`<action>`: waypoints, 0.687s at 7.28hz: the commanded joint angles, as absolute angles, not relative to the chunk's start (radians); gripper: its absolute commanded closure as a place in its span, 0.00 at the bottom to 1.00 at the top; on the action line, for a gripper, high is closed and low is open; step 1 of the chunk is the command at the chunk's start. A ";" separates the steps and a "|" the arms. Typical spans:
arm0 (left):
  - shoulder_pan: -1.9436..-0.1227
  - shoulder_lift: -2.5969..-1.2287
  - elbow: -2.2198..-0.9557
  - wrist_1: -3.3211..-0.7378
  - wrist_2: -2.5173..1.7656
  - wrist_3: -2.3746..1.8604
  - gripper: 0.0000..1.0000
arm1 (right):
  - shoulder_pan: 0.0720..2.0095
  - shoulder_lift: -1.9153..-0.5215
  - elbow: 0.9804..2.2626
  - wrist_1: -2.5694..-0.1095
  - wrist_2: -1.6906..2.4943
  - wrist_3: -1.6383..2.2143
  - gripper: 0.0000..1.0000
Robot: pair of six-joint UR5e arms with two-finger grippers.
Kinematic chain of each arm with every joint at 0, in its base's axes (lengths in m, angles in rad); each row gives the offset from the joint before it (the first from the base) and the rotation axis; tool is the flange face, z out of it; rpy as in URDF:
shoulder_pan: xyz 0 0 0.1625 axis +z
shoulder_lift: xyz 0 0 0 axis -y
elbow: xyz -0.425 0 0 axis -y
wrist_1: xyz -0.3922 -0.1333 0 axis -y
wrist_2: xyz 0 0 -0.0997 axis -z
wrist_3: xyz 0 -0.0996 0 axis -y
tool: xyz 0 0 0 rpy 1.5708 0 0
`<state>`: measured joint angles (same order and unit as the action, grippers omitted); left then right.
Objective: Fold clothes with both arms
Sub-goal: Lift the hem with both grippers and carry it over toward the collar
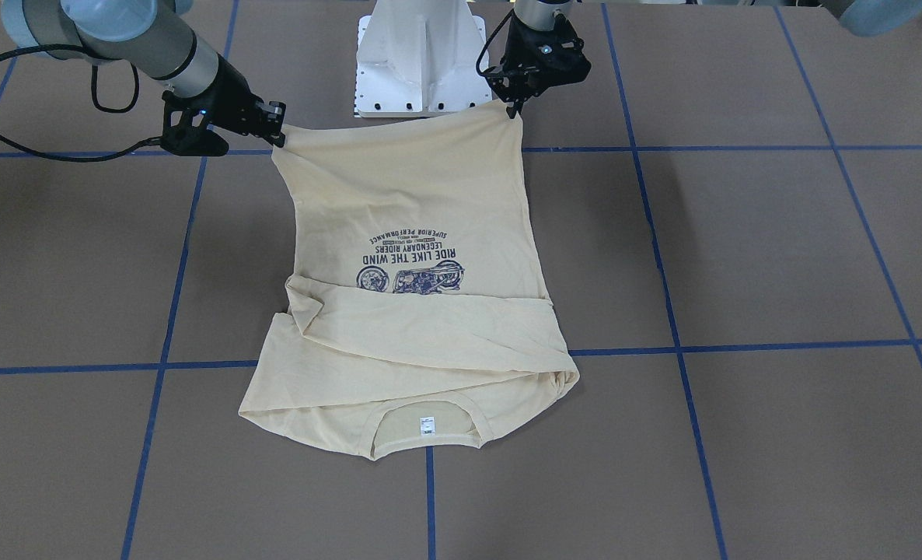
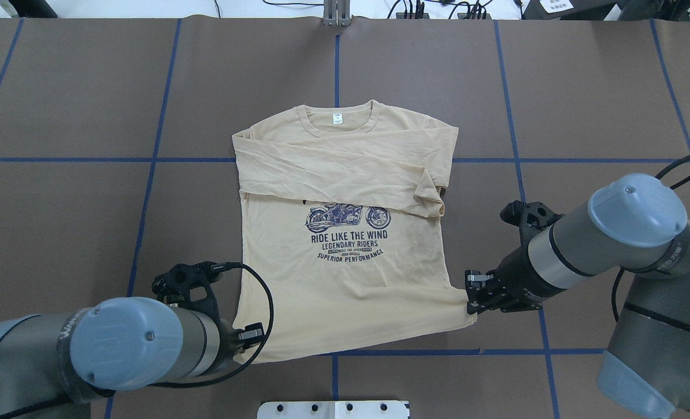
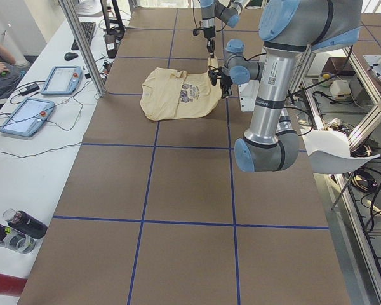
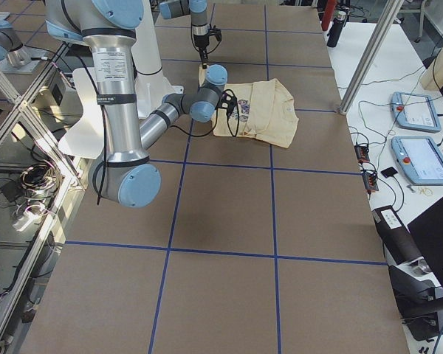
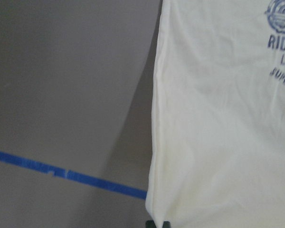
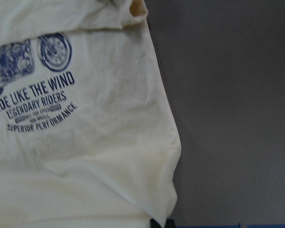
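In the front-facing view you have the T-shirt [image 1: 414,194] lying print-up around the middle of the table [image 1: 780,257]. Its collar is toward the operators' edge and its hem toward the robot's edge, with both sleeves [image 1: 430,330] crossed over the chest. The left gripper [image 1: 514,109] pinches one hem corner and the right gripper [image 1: 278,138] the other. The hem is drawn taut between them and looks raised off the table.

From overhead you see the same: each pincer is closed on its own hem corner, and the neck label [image 2: 336,119] faces up at the far end.

The two side views sit far off but still show both grippers at the hem.

In each wrist view the black fingertips [image 5: 157,224] are pressed together on the cloth's corner at the bottom of the frame.

By my reading, you are at the hem-to-collar fold. Next, lift both corners evenly and carry the hem over toward the collar. Keep the arms level and equally spaced, so the thin fabric neither skews nor drags the sleeves loose.
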<state>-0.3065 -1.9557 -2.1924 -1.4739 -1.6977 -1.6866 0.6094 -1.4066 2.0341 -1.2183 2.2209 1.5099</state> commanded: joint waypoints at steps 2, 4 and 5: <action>-0.541 -1.988 -2.166 -1.486 -1.770 -1.525 1.00 | 0.748 -1.254 1.918 -1.224 2.221 1.502 1.00; -0.673 -2.055 -2.080 -1.540 -1.822 -1.496 1.00 | 0.817 -1.235 1.899 -1.223 2.232 1.477 1.00; -0.713 -2.057 -2.031 -1.618 -1.853 -1.482 1.00 | 0.853 -1.226 1.882 -1.223 2.232 1.474 1.00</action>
<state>-0.6479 -2.0427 -2.0869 -1.5422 -1.8126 -1.4987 0.8111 -1.2398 1.9012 -1.2230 2.2307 1.4807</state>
